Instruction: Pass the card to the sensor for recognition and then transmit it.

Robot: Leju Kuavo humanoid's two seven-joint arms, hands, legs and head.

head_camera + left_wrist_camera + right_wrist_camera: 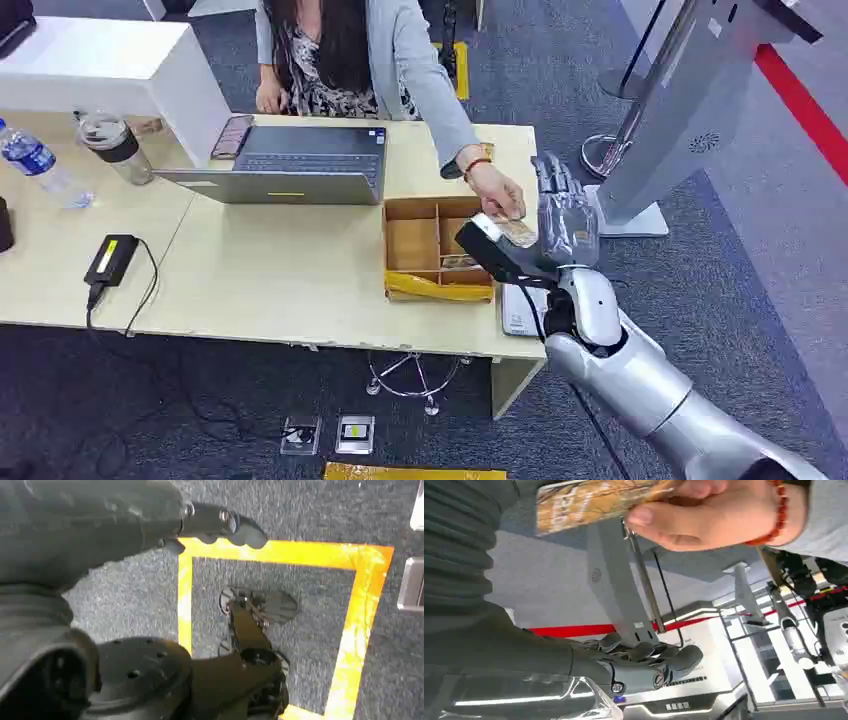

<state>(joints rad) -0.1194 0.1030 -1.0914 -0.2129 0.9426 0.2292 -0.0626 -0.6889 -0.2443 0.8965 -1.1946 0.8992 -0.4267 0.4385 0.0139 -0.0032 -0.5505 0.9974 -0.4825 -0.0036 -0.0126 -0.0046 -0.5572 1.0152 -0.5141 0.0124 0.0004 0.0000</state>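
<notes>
One card (pixel 516 232) matters here — a person's hand (pixel 497 190) holds it just beside the raised right hand (pixel 566 212), whose open, spread fingers hold nothing — the left hand (pixel 220 527) hangs floorward, open, empty.

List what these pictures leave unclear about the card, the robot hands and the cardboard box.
- Card: its print is blurred in the right wrist view and too small in the head view, where the person's hand covers part of it.
- Right robot hand: whether it touches the card is unclear.
- Left robot hand: fingers partly hidden by its cover.
- Cardboard box: contents too small.
</notes>
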